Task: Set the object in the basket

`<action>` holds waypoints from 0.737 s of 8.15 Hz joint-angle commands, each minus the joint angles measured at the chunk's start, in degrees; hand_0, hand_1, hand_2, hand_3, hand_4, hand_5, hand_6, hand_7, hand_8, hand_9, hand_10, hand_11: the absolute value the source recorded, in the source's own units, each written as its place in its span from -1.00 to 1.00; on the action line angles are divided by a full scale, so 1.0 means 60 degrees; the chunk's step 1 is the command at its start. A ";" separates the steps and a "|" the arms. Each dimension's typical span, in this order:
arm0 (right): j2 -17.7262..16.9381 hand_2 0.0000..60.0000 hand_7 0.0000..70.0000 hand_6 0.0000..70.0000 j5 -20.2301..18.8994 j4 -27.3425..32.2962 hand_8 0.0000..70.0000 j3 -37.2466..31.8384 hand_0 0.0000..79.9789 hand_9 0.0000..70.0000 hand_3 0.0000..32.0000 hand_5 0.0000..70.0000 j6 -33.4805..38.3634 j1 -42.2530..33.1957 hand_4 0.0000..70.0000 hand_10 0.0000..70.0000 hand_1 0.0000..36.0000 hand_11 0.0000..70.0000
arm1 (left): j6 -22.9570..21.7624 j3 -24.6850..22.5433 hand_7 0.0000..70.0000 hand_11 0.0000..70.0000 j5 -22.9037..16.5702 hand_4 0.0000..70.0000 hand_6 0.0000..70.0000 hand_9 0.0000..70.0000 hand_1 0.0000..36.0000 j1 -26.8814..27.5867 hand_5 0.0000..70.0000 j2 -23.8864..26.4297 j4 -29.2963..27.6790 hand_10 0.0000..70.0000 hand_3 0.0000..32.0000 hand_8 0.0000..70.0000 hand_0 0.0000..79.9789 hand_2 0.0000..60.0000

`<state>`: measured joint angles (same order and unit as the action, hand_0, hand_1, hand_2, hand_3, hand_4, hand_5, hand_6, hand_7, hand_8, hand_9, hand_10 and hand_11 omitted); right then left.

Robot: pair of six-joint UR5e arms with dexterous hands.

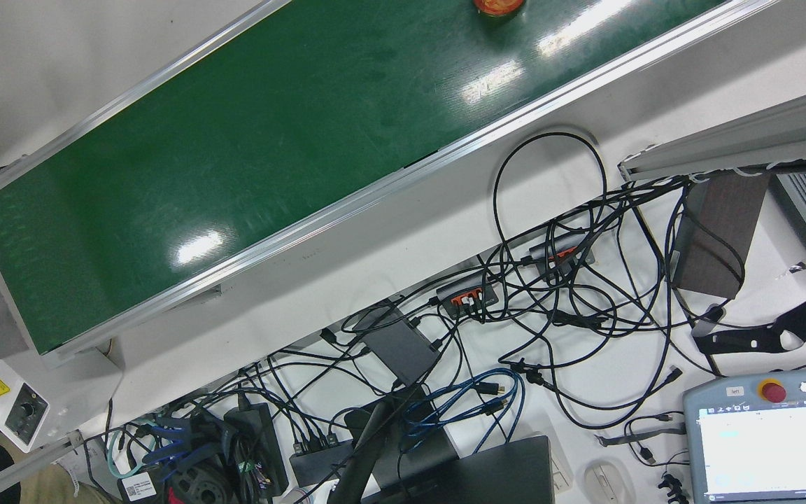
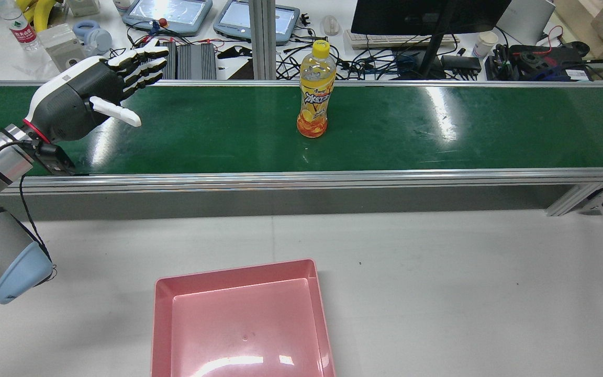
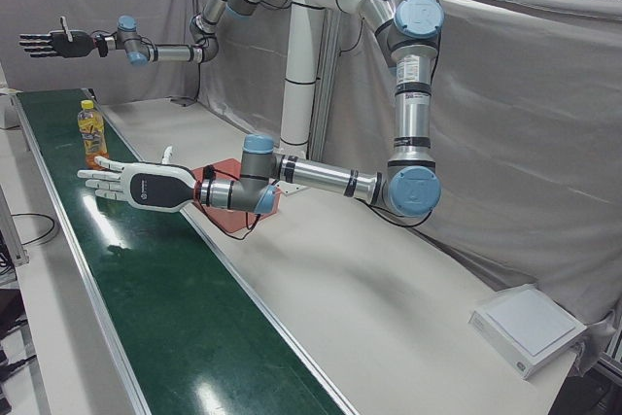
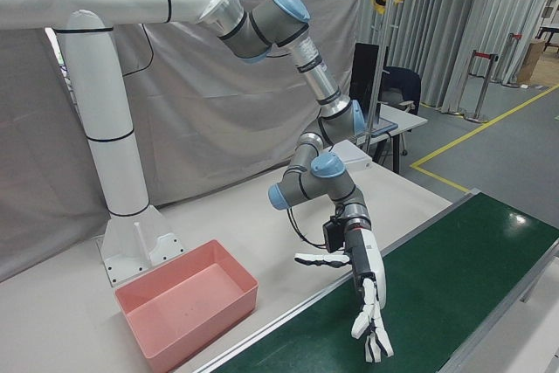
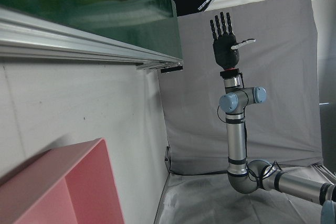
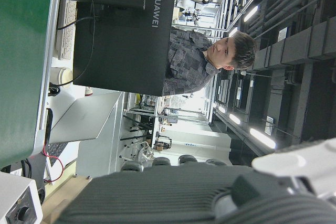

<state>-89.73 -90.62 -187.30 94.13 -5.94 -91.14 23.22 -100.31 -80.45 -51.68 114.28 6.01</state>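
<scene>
An orange drink bottle [image 2: 314,94] with a yellow cap stands upright on the green conveyor belt [image 2: 437,131]; it also shows as the bottle [image 3: 91,134] in the left-front view. My left hand [image 2: 92,89] hovers open over the belt's left part, fingers spread, well apart from the bottle; the left hand [image 3: 146,187] and left hand [image 4: 367,303] show the same pose. My right hand [image 3: 49,44] is raised high beyond the belt's far end, open; the right hand [image 5: 226,40] holds nothing. The pink basket [image 2: 165,324] sits empty on the white table.
Behind the belt lie monitors, teach pendants [image 2: 168,13] and tangled cables [image 1: 550,294]. A person [image 6: 210,61] sits behind a black monitor. The white pedestal [image 4: 113,172] stands behind the basket. The belt's aluminium rail [image 2: 301,178] runs between belt and table.
</scene>
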 commanded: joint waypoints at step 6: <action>0.0000 -1.00 -1.00 -1.00 0.0000 0.0000 -1.00 -0.0001 -1.00 -1.00 -1.00 -1.00 0.0008 0.0000 -1.00 -1.00 -1.00 -1.00 | -0.0004 -0.0113 -0.99 -0.68 -0.0009 -0.62 -0.97 -0.74 -0.33 -0.0014 -0.42 0.0011 -0.0005 -0.81 -0.93 -0.75 0.29 -1.00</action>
<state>-89.74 -90.62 -187.30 94.13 -5.93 -91.14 23.20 -100.98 -80.51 -51.77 114.35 6.02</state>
